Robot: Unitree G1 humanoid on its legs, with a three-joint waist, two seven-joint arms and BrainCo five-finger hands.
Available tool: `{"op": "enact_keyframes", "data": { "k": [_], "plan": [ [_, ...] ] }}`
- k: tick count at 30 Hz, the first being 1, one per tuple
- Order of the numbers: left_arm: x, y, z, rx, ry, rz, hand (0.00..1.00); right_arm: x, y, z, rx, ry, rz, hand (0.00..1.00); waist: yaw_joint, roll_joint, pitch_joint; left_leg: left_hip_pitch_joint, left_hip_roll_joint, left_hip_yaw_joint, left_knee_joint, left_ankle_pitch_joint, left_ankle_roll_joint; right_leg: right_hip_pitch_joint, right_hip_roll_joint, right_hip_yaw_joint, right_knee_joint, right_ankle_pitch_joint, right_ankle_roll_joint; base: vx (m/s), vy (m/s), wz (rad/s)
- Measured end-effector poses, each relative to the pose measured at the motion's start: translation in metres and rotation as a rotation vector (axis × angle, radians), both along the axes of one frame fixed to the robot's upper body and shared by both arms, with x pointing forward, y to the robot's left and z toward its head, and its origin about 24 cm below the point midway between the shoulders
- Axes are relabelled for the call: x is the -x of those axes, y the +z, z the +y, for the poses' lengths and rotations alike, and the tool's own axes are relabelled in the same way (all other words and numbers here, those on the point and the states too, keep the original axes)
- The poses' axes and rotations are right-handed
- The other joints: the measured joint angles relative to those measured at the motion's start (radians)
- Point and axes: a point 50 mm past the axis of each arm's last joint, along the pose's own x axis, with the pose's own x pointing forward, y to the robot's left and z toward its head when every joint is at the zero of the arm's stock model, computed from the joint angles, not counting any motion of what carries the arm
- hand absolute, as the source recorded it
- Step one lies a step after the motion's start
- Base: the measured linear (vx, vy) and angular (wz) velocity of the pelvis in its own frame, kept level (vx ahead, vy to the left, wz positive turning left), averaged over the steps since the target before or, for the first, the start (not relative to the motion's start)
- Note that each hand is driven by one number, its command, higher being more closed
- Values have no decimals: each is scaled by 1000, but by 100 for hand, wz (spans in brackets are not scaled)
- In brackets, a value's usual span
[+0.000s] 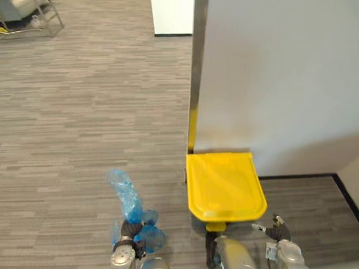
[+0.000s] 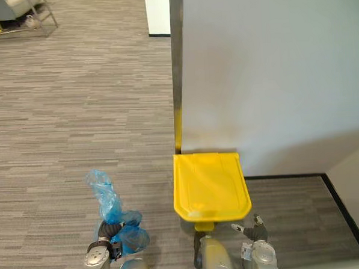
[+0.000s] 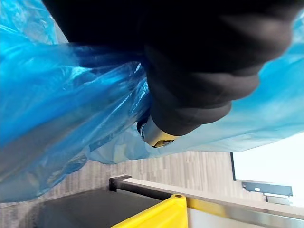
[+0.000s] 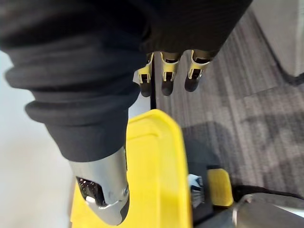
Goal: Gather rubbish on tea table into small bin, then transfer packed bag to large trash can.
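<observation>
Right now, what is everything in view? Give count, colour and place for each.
bag: one, blue, held up over the floor, left of the bin
bin: one, yellow lid down, against the wall
pedal: one, yellow, at the bin's near side
wall: one, grey, behind the bin
floor: grey carpet, all around
rack: one, metal, far left
left robot hand: one, shut on the bag
right robot hand: one, open, holding nothing, by the bin's near right corner

Left hand [image 1: 129,238] clenches a blue plastic bag [image 1: 125,197] above itself — right hand [image 1: 278,232] level with it, fingers [image 4: 168,80] straight.
</observation>
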Motion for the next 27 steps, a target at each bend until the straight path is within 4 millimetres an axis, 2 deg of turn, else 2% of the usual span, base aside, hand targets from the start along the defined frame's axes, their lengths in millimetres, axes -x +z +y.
{"op": "enact_keyframes", "data": {
  "k": [2,3,4,5,6,7,8,9,10,11,12,17,20,24,27],
  "plan": [
    [4,-1,4,-7,8,8,100,19,-6,-2,1,-15,48,0,0,-8,-3,-3,-3,-2,-55,38,-8,23,-30,14,229,-71,9,-300,-61,6],
    [8,-2,5,-9,10,16,100,24,-7,-2,-1,-16,60,0,-2,-14,-11,-14,-7,-3,-88,62,-12,50,-43,37,303,-101,24,-250,-106,4],
    [10,-2,5,-9,11,21,100,27,-8,-2,-1,-18,66,0,-1,-20,-18,-23,-12,-5,-105,74,-19,72,-50,53,314,-115,36,-219,-164,4],
    [12,-3,6,-11,15,25,100,34,-9,-2,-2,-22,81,0,2,-43,-42,-58,-30,-18,-135,102,-33,140,-68,90,240,-140,60,-206,-280,19],
    [11,-2,6,-8,25,18,100,33,-9,-3,2,-27,77,0,0,-75,-74,-125,-50,-40,-143,137,-46,230,-64,77,-5,-301,72,-189,-287,18],
    [11,-2,5,-4,29,17,100,33,-9,-2,-1,-28,74,0,4,-76,-80,-137,-54,-43,-142,144,-47,239,-61,75,-65,-327,46,-105,-253,11],
    [9,-5,-9,37,23,21,100,29,-7,-9,12,-46,63,0,1,-34,-72,-167,-33,-74,-148,167,-48,242,-26,49,-131,-307,4,-71,-128,1],
    [10,-7,-17,65,19,24,100,29,-5,-15,25,-63,60,0,-1,-16,-75,-177,-25,-84,-171,194,-39,243,-6,36,-172,-283,-10,-72,-123,8],
    [10,-7,-20,76,13,23,100,31,-5,-16,28,-63,64,0,0,-1,-82,-174,-21,-92,-195,233,-36,246,5,26,-186,-274,-16,-84,-88,21],
    [9,-7,-20,76,5,21,100,34,-6,-16,28,-64,73,0,-1,2,-84,-168,-21,-101,-231,283,-50,243,8,14,-189,-272,-18,-58,-77,33],
    [7,-6,-20,75,3,13,100,35,-7,-16,26,-68,73,0,-3,6,-87,-170,-23,-101,-250,304,-53,236,6,-1,-192,-268,-20,-61,-48,28],
    [4,-3,-21,75,-3,-5,100,29,-5,-16,28,-77,55,0,0,10,-90,-184,-26,-68,-257,319,-39,255,-1,-25,-262,-222,-5,-20,55,11],
    [3,-2,-19,65,-7,-6,100,29,-7,-8,11,-87,47,0,-2,-18,-101,-161,-57,-54,-321,346,-12,287,-18,-18,-344,-183,20,27,139,3],
    [4,-2,-12,43,-14,1,100,29,-11,-7,-10,-117,62,0,-3,-20,-99,-124,-78,-24,-366,360,0,328,-27,14,-424,-135,41,11,112,-17],
    [6,-3,-4,21,-13,15,100,27,-13,-6,-18,-115,71,0,-5,-21,-97,-101,-88,-15,-367,354,7,337,-35,37,-436,-127,49,-47,71,-18]
  ]
}}
